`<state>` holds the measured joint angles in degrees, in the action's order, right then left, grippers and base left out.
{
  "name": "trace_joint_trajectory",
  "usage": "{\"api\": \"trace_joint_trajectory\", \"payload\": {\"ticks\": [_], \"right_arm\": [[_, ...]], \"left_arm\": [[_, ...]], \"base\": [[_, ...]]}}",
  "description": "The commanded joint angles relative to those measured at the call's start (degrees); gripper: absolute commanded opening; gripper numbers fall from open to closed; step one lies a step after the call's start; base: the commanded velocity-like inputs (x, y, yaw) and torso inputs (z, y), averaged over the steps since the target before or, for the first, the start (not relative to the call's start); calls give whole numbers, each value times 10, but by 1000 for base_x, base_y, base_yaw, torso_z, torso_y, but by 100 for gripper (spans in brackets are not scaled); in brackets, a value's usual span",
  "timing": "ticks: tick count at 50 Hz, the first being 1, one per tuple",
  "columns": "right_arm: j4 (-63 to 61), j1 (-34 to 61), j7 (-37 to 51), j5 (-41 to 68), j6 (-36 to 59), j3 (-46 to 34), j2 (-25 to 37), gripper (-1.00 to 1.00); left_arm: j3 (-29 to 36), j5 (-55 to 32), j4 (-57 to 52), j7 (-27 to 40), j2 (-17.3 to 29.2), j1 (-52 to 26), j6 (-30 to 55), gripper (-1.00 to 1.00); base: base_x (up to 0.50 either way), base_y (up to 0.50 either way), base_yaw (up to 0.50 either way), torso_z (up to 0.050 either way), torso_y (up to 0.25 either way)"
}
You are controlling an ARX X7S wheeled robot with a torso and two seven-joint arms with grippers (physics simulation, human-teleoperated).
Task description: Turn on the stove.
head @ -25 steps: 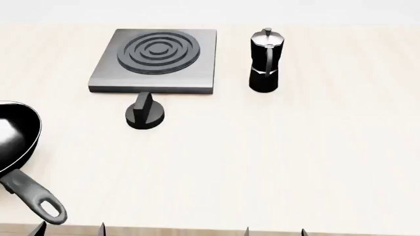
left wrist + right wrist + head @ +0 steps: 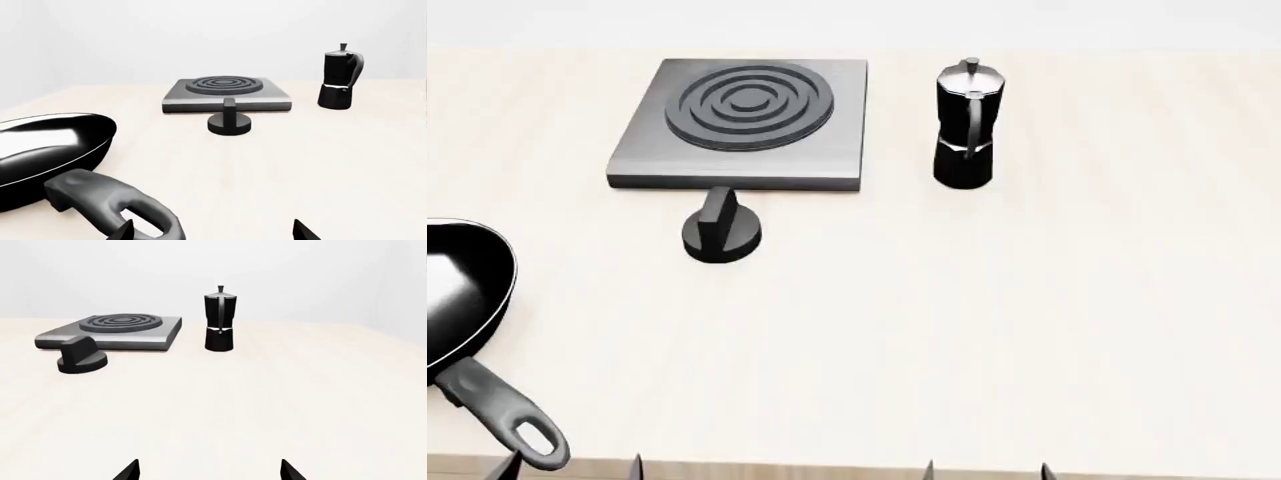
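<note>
Only the dark fingertips of each gripper show, at the near edge of the table. The left gripper has its tips spread apart and holds nothing, with the frying pan handle lying just in front of its left tip. The right gripper is likewise spread wide and empty over bare tabletop.

Well ahead sits the knob, a small black round dial with an upright ridge, just in front of the stove (apart from it, not touching). It looks rigid and light, probably smooth-sided, so I would pinch across the raised ridge and twist; a loose grip might slip or slide the knob along the wood.

Open room is generous: clear table lies between both grippers and the knob. The moka pot stands right of the stove, tall and easy to tip. The pan sits at the left edge.
</note>
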<state>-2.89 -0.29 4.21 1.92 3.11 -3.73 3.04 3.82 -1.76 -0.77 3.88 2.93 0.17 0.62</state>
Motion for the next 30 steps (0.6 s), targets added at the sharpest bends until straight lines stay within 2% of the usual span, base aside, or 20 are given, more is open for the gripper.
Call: {"api": "trace_joint_trajectory", "payload": {"ticks": [1,19,24,26,30], "right_arm": [[-69,-4,21,-8,56,-20,16,100],[-259,12,29,-26,220,-50,40,100],[-344,36,35,-42,298,-62,44,100],[-372,47,35,-42,327,-62,44,100],[-414,60,34,-48,365,-72,48,100]], "left_arm": [[18,-1,-51,18,12,9,29,100],[36,-5,-212,24,42,0,137,100],[34,-25,-317,17,49,-13,203,100],[45,4,-347,29,60,-21,232,100],[46,3,-400,32,63,-33,271,100]], "base": [[0,0,0,0,0],[0,0,0,0,0],[0,0,0,0,0],[0,0,0,0,0],[0,0,0,0,0]]}}
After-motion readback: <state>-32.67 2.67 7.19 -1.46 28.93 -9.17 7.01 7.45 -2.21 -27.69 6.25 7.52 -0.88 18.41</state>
